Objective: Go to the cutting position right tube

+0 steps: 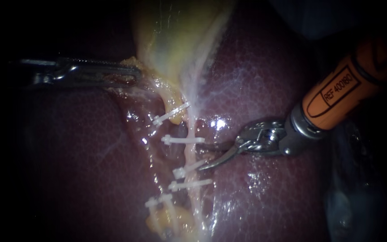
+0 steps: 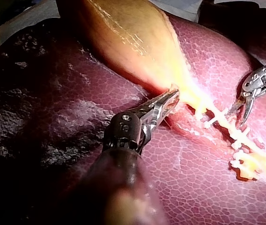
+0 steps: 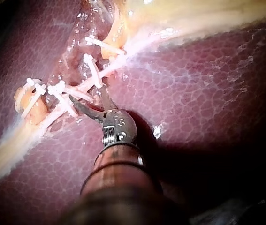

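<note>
Tubes (image 1: 192, 130) run down the liver (image 1: 269, 80) from the gallbladder (image 1: 175, 36). The right instrument (image 1: 204, 157) meets them from the right (between two clips (image 1: 182, 140)); the left instrument (image 1: 133, 71) touches the gallbladder's left edge.

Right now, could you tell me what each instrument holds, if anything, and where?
The left instrument grips the gallbladder by the edge of its narrow end. The right instrument holds nothing: its jaws stand open beside the clips.
</note>
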Motion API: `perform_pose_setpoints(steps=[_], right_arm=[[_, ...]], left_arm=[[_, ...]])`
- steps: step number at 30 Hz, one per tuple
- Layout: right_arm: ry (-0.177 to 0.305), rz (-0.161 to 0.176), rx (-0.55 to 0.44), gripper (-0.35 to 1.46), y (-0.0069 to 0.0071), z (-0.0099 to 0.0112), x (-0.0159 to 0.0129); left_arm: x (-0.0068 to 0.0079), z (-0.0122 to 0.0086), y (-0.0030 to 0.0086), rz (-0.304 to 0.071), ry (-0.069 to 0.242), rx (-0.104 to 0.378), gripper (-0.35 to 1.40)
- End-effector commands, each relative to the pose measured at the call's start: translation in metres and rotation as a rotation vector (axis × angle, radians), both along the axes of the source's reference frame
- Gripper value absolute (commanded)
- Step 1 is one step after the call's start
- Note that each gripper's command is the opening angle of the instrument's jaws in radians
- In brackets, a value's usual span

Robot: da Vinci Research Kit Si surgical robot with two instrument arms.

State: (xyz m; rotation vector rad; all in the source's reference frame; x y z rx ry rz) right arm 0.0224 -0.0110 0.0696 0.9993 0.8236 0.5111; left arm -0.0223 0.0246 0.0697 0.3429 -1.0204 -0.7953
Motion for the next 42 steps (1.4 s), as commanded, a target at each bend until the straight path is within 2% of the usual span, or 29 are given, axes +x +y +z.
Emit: perform_pose_setpoints(steps=[1,8,14,21,25,38,42], right_arm=[[0.018,0.008,0.003,1.34,0.0,0.0001,0.0003],[0.122,0.037,0.075,1.35,0.0002,0.0002,0.0021],[0.234,0.053,0.128,1.27,0.0004,0.0003,0.0033],[0.359,0.051,0.174,1.14,0.0003,0.0002,0.0045],[0.421,0.06,0.2,1.14,0.0002,-0.0002,0.0058],[0.571,0.125,0.288,1.22,-0.001,-0.0021,0.0094],[0.599,0.126,0.306,1.24,-0.0009,-0.0033,0.0099]], left_arm=[[0.0,0.0,0.0,0.0,-0.001,0.001,-0.35],[0.0,0.0,0.0,0.0,-0.001,0.001,-0.35],[0.0,0.0,0.0,0.0,-0.001,0.001,-0.35],[0.0,0.0,0.0,0.0,-0.001,0.001,-0.35],[0.0,0.0,0.0,0.0,-0.001,0.001,-0.35],[-0.0002,0.0,0.0,-0.001,-0.001,0.001,-0.35],[-0.0002,0.0,0.0,-0.001,-0.001,0.001,-0.35]])
